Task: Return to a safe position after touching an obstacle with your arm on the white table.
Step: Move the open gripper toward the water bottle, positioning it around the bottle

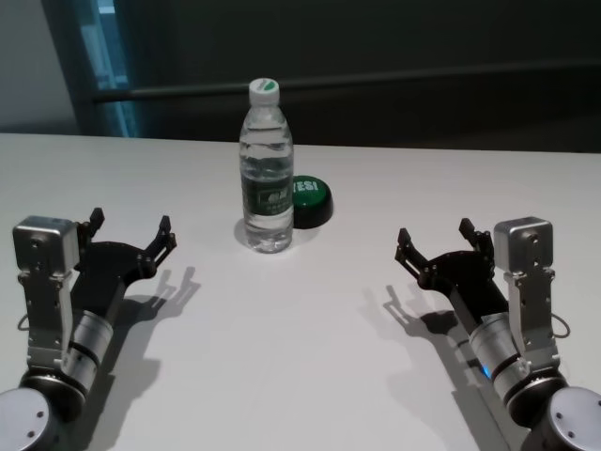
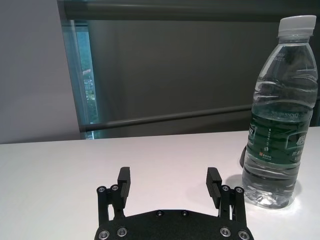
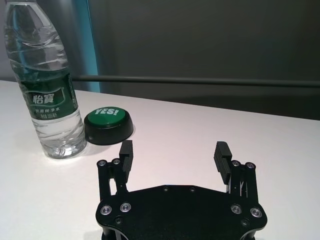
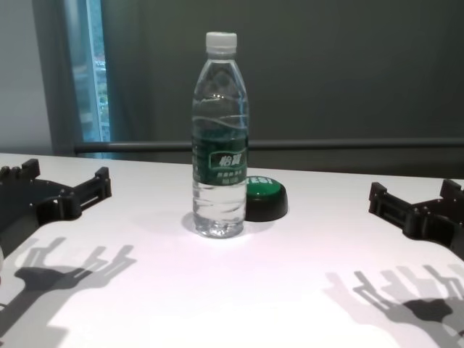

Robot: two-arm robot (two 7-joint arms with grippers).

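White table, upright clear bottle, white cap, green label

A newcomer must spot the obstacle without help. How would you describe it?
On the white table, look midway between the two grippers, toward the far edge. A tall clear water bottle stands upright there, with a white cap and dark green label. The low green button beside it is squat on a black base.

Both arms rest low at the robot's sides, forearms angled forward, left gripper and right gripper each hovering with fingers spread wide, holding nothing.
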